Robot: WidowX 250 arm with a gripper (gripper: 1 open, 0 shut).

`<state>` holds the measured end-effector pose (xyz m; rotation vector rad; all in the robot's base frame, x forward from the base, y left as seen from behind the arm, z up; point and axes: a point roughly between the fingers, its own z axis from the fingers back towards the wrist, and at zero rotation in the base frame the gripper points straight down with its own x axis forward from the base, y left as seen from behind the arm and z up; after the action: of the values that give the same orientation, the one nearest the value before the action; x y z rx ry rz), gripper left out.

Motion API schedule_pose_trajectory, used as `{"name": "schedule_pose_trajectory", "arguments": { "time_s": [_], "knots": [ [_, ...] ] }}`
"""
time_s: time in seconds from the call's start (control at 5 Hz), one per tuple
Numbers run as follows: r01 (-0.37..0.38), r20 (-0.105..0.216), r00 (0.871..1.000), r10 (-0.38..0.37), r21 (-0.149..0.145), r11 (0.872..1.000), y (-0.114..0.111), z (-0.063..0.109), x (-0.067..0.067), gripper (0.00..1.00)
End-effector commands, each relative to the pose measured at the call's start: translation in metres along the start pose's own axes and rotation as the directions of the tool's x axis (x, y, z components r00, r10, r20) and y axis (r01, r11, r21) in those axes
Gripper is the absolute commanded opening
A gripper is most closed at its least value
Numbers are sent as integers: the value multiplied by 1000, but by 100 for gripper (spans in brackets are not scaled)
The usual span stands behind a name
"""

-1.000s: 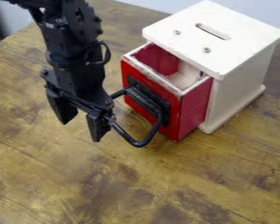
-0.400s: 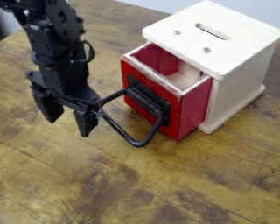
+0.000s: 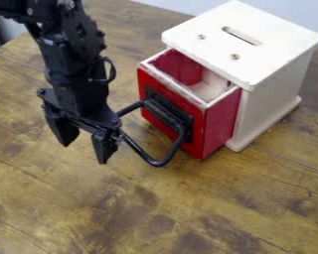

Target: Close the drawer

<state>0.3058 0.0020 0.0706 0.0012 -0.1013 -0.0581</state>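
Robotic gripper (image 3: 82, 136), its fingers spread apart, positioned slightly closer to the handle (image 3: 158, 159) than in the preceding frame, beside the red drawer (image 3: 189, 104), which remains partly out of the white cabinet (image 3: 261, 69).

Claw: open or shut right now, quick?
Claw: open, its two fingers apart with nothing visible between them, beside the drawer's black handle.

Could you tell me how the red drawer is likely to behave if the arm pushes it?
The drawer looks rigid, with flat, straight walls, so it probably won't flex. It already sits partly inside the cabinet, so it should slide rather than tip. The big loop handle juts out in front, so a push there may twist it slightly.
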Motion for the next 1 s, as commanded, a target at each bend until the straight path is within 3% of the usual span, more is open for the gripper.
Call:
{"name": "schedule_pose_trajectory", "arguments": {
  "time_s": [0.0, 0.2, 0.4, 0.8],
  "knots": [
    [43, 54, 998, -42, -6, 999, 5, 8, 5, 100],
    [-6, 39, 999, 6, -3, 1000, 9, 6, 12, 100],
    [-53, 55, 997, 53, 8, 999, 14, 4, 18, 100],
    [-196, 53, 979, 194, 18, 980, 3, -17, 24, 100]
  ]
}}
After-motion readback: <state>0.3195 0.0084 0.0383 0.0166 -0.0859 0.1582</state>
